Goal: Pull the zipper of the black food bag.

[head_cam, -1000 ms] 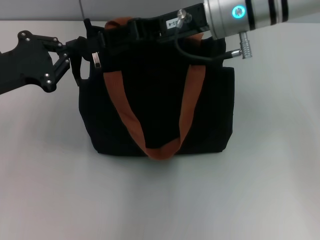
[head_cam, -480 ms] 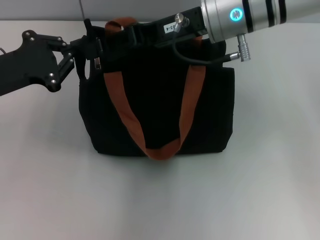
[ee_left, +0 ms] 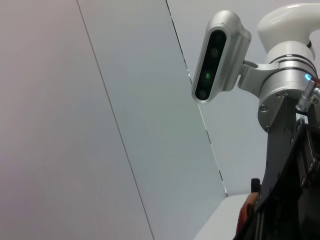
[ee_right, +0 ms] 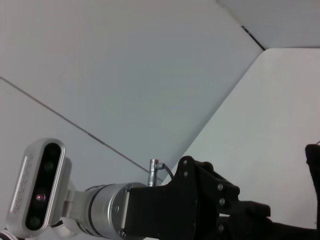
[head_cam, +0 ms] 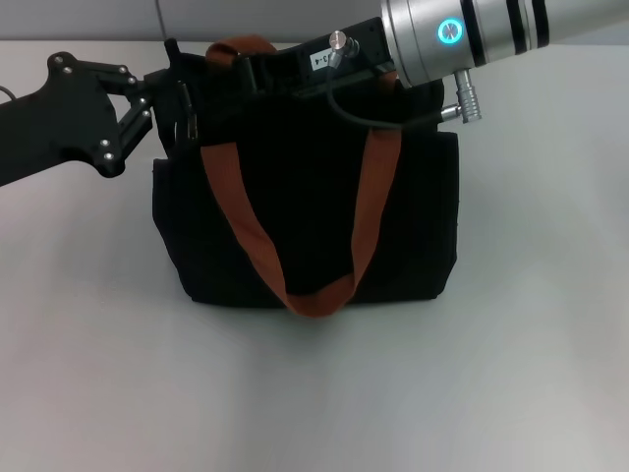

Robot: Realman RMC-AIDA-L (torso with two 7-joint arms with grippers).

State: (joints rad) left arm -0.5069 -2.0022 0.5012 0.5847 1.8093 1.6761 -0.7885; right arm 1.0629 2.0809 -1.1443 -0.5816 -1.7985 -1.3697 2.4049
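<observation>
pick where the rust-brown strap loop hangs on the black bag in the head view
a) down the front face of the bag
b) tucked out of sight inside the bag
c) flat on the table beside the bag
a: the rust-brown strap handle runs down the front of the black food bag in a U, its lowest point near the bag's bottom edge, with the left gripper and right gripper both up at the bag's top edge.

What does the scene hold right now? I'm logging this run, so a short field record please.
bag: black food bag upright on the white table
handles: rust-brown straps, one looped down the front
zipper: at the bag's top left corner, barely visible
left end effector: at that corner
right end effector: at the top edge, near a strap
</observation>
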